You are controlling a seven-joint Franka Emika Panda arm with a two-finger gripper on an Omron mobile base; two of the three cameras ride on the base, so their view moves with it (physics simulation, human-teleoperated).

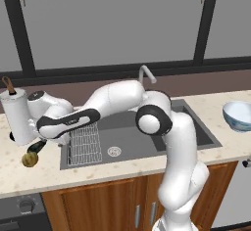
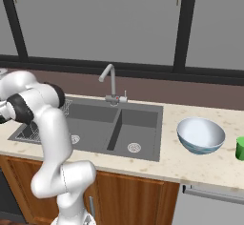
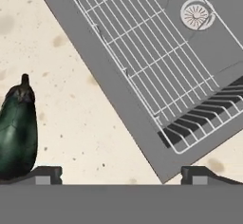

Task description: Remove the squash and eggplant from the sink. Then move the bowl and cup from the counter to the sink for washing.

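Beige speckled stone tabletop (image 1: 122, 164) carries everything; the dark grey double-basin sink (image 2: 125, 128) with its white wire rack (image 3: 156, 61) sits in the middle, and both basins look free of vegetables.

White arm reaches far left over the tabletop, low, beside a tall white cylinder, apparently a paper-towel roll (image 1: 18, 115).

Wide round bowl, white inside and pale blue-grey outside (image 2: 200, 135), stands right of the sink, not yet moved. Small bright green cup (image 2: 240, 148) stands further right at the frame edge, apart from the bowl.

Near-black elongated eggplant (image 3: 18, 130) lies on the stone left of the sink, just beside one fingertip of the gripper (image 3: 121, 173), which is spread wide and grasps nothing — reads as a set-down just made.

Small round yellow-brown squash (image 1: 30, 159) rests near the eggplant, so the clearing half appears done.
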